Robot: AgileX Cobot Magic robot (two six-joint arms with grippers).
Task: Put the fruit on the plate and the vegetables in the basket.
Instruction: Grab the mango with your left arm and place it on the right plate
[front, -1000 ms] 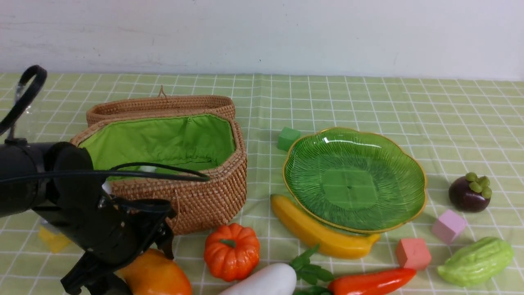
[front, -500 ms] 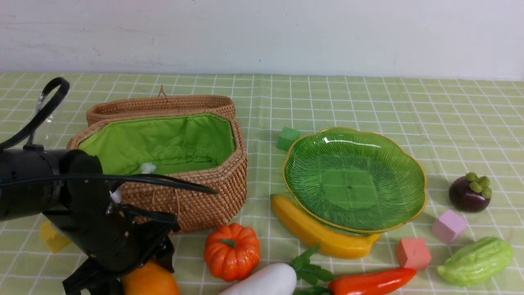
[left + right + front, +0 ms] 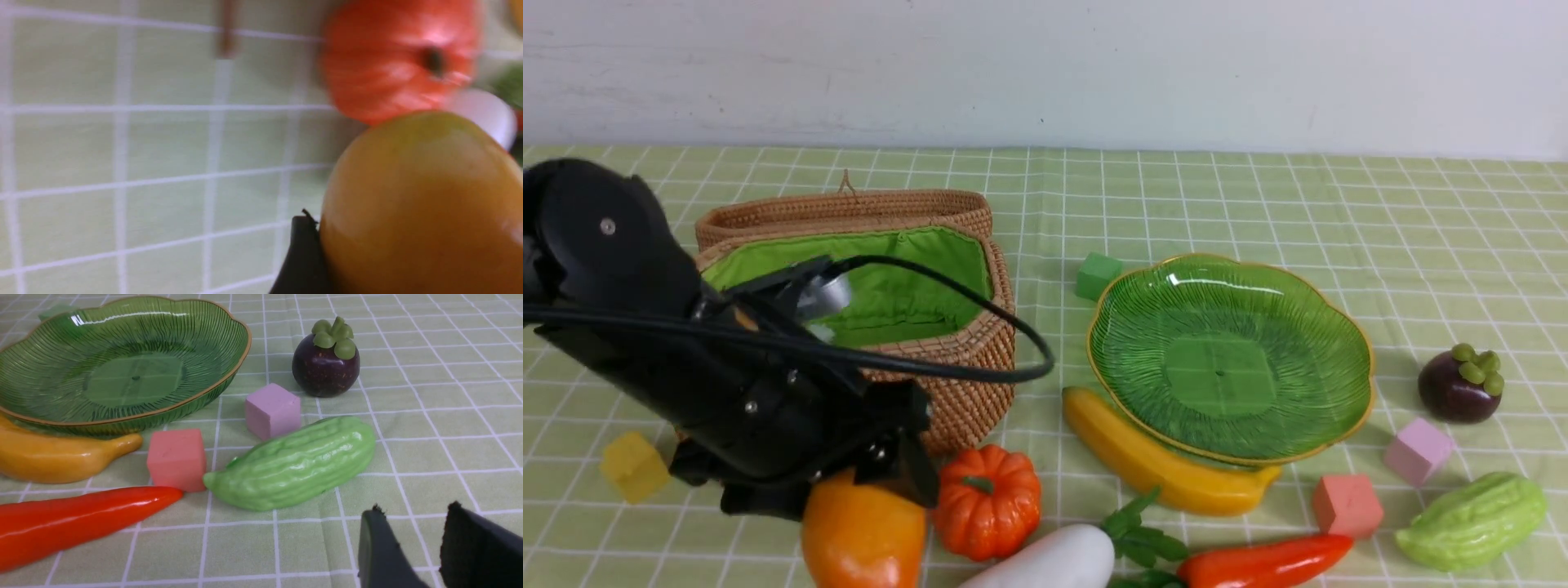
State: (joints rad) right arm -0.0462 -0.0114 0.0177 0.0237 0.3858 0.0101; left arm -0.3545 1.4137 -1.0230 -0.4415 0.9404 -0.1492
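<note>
Front view: my left jaws are clamped on the mango (image 3: 862,535), which hangs in the air low at my left, just beside the pumpkin (image 3: 986,500). My arm covers part of the basket (image 3: 956,392), which is open, its green lining showing. The plate (image 3: 1230,359) sits to the right of the basket with nothing in it. The banana (image 3: 1152,465) lies along the plate's near rim, partly tucked under it. The radish (image 3: 1054,563) and pepper (image 3: 1262,563) lie end to end at the near edge of the bench (image 3: 1258,196). The gourd (image 3: 1474,521) and mangosteen (image 3: 1459,385) are far right. My right jaws are out of sight here.

Left wrist view: one black finger (image 3: 302,257) presses the mango's (image 3: 421,204) side. The pumpkin (image 3: 396,61) is blurred beyond it, with the radish's (image 3: 486,114) white tip alongside.

Right wrist view: my right jaws stand a little apart, holding nothing, low over the cloth near the gourd (image 3: 294,463). The mangosteen (image 3: 325,363) stands upright beyond it, apart from the plate (image 3: 122,363).
</note>
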